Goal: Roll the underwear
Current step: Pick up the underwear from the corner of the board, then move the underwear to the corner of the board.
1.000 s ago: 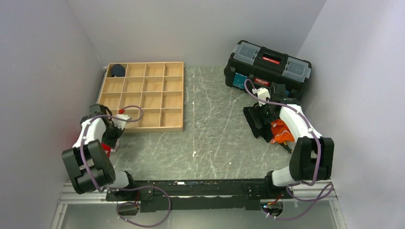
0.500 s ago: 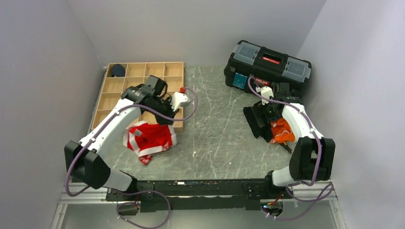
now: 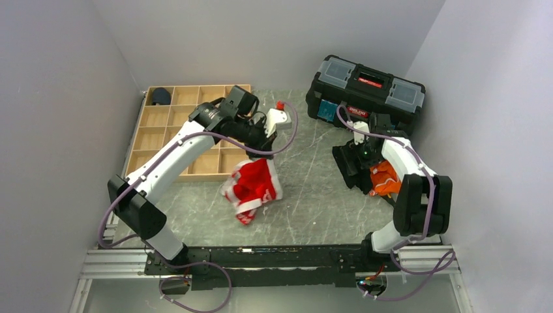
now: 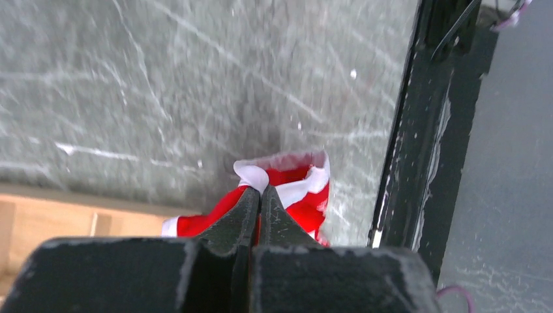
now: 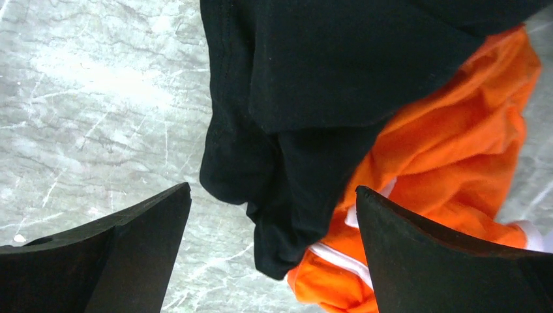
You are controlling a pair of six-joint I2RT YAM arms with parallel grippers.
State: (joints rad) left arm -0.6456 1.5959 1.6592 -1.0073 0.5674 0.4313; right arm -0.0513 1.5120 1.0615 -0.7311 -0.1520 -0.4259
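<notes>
**Operator:** Report the left side of the table.

**Technician:** A wooden tray with a grid of compartments lies against the left wall. Its back-left compartment holds a dark blue bundle. The other compartments in view hold nothing that can be made out.

**Operator:** Left hand status?

**Technician:** The arm reaches out over the near right corner of the tray. The two fingers are pressed together and pinch a white-trimmed edge of the underwear.

**Operator:** Position of the underwear?

**Technician:** It hangs below the left hand as a loose, crumpled red piece, unrolled, with white trim showing along its lower edges. It sits just in front of the tray's near right corner, over the middle-left of the table. Whether its lowest fold touches the table cannot be told.

**Operator:** Right hand status?

**Technician:** Spread wide, nothing held. It is over a black cloth that lies partly on top of an orange cloth with white trim. One finger stands on each side of the black cloth's hanging corner. Contact cannot be confirmed.

**Operator:** Far right?

**Technician:** A black toolbox, lid closed, stands at the back right corner, just behind the two cloths.
</notes>
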